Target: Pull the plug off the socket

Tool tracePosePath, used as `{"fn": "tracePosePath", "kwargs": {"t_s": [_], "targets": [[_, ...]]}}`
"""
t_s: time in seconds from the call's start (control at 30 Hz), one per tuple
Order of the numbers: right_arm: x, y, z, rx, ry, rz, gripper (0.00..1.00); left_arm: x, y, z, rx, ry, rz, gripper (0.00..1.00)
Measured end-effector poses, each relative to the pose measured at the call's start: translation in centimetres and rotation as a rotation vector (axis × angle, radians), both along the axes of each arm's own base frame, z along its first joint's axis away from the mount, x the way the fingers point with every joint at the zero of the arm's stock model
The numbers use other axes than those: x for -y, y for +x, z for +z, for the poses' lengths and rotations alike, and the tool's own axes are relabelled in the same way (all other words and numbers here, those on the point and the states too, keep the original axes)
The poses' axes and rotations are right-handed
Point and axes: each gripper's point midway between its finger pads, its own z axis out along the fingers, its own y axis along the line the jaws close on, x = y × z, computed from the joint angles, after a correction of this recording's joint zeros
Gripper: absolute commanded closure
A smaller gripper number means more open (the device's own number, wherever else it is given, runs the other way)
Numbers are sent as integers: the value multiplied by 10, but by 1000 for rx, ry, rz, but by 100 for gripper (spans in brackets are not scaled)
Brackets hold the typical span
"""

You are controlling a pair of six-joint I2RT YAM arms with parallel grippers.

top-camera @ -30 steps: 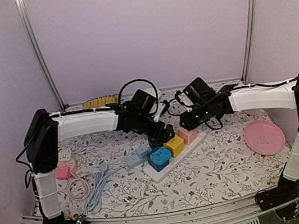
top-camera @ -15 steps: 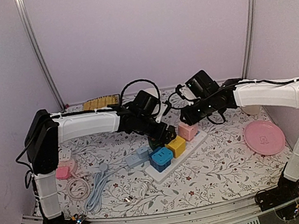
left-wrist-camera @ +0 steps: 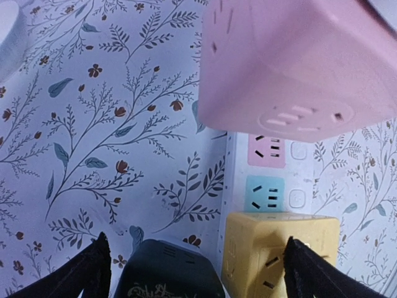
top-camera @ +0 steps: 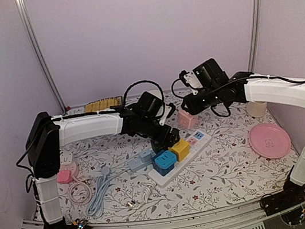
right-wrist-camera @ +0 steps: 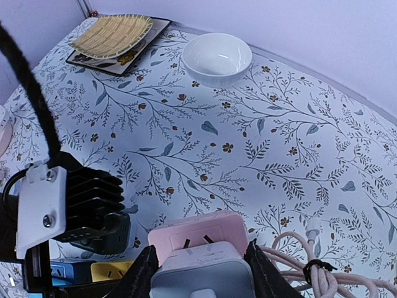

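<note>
Where the left gripper [top-camera: 157, 140] hangs over the power strip [top-camera: 204, 139], its jaws stand fully apart, astride the dark plug [left-wrist-camera: 167, 276] seated beside the yellow plug [left-wrist-camera: 279, 248] and gripping nothing. Right gripper [right-wrist-camera: 201, 276]: closed on the white plug in the pink cube [top-camera: 186, 119], held clear above the strip's far end, over its pink and blue sockets [left-wrist-camera: 267, 150].

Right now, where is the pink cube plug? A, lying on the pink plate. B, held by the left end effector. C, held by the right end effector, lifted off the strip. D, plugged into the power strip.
C: the pink cube plug hangs from the white plug in the right end effector, clear of the power strip and its bare sockets.
</note>
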Motion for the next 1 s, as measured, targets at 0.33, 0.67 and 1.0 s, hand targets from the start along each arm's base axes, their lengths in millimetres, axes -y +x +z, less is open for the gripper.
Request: {"fn": "tracePosePath", "kwargs": {"t_s": [0.33, 0.67, 1.0], "targets": [[12, 26, 32, -81, 209, -49, 80, 10, 18, 43, 111, -104, 0, 3], [-24, 16, 71, -145, 392, 53, 80, 13, 29, 165, 484, -329, -65, 5], [-41, 6, 87, -212, 474, 127, 79, 17, 30, 164, 531, -283, -154, 18]]}}
